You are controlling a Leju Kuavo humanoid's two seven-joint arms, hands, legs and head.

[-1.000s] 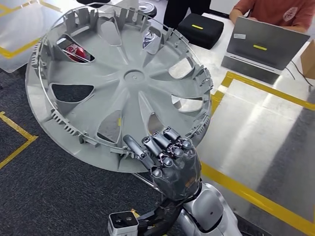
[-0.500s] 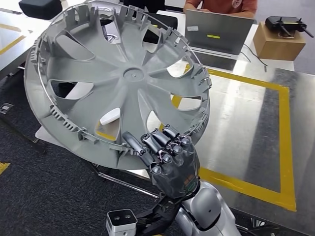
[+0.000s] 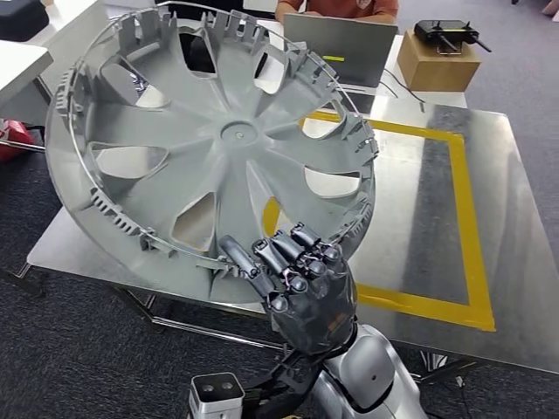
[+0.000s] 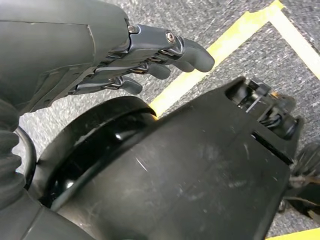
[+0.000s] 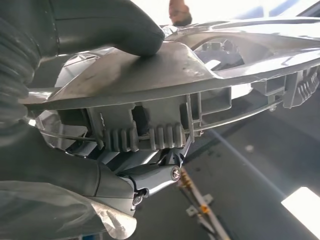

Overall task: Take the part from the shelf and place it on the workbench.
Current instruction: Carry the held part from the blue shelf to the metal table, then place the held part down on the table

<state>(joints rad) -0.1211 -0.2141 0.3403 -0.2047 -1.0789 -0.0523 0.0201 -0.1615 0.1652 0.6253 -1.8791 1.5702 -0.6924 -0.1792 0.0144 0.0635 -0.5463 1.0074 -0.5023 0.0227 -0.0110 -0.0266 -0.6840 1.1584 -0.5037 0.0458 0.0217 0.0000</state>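
The part is a large grey plastic hubcap (image 3: 217, 148), tilted, its ribbed inner side facing me. My right hand (image 3: 307, 288) grips its near rim from below, fingers curled over the edge. In the right wrist view the thumb (image 5: 113, 25) presses on one face of the hubcap's rim (image 5: 151, 75) and the fingers hold the other. The hubcap hangs over the near left part of the metal workbench (image 3: 422, 201). My left hand (image 4: 151, 55) hangs over the dark carpet, fingers apart and holding nothing.
A yellow tape rectangle (image 3: 472, 218) marks the workbench top. At its far edge stand a grey laptop (image 3: 340, 52) and a cardboard box (image 3: 438, 61) with a black device (image 3: 448, 33) on it. A person (image 3: 336, 7) sits behind the laptop. Another table (image 3: 20, 61) stands at the left.
The camera has turned, so the whole scene has slid left and the workbench now lies squarely ahead. The right hand's hold on the hubcap is unchanged.
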